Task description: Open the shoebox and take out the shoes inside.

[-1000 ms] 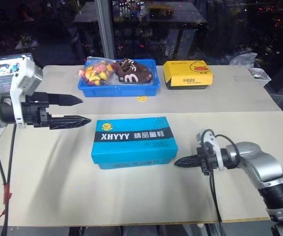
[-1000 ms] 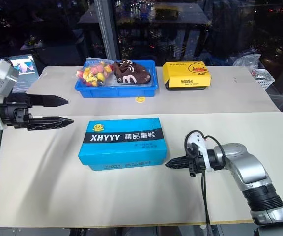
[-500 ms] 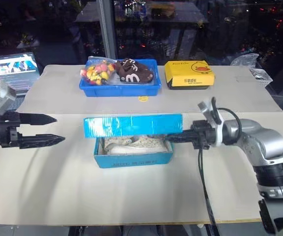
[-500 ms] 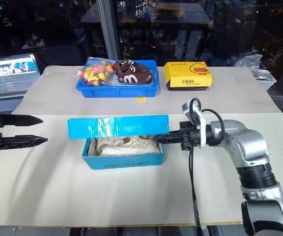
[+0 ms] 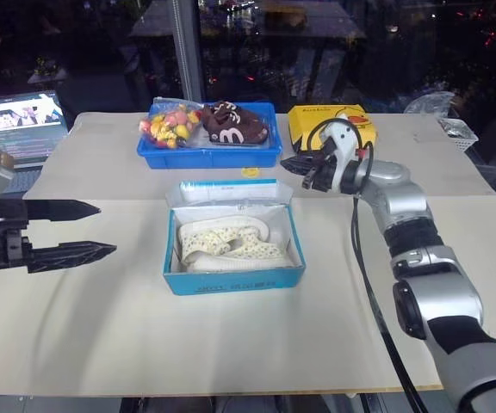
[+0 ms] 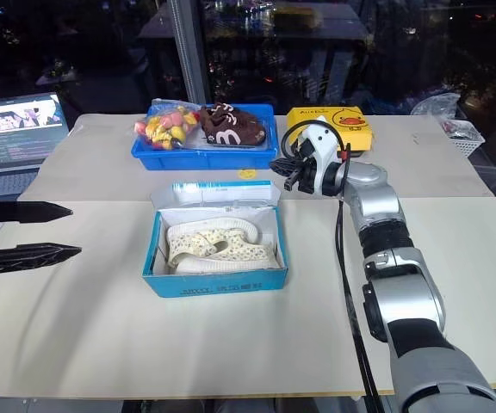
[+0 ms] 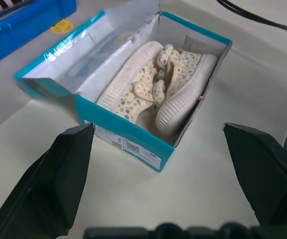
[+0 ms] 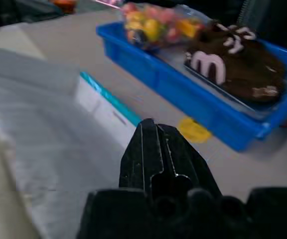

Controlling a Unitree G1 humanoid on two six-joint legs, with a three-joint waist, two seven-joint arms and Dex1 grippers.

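Box (image 5: 233,277) sits mid-desk (image 5: 102,344) with its lid (image 5: 229,191) flipped up and back, and the shoes (image 5: 231,244) lie side by side inside, bows showing. My right gripper (image 5: 293,163) is up beyond the box's far right corner, fingers clenched on nothing, hovering just in front of the blue tray (image 5: 209,157) and beside the yellow box (image 5: 330,129). My left gripper (image 5: 97,230) is off to the left of the box, well apart from it, fingers spread wide and empty.

Opening looks done, I'd say; the shoes still need lifting out. Risks from here: the lid stands loose and could flop forward over the shoes if I brush it. The shoes are packed tight against the walls, so a grab may drag the light box along or snag a bow. The right arm could also nudge the tray.
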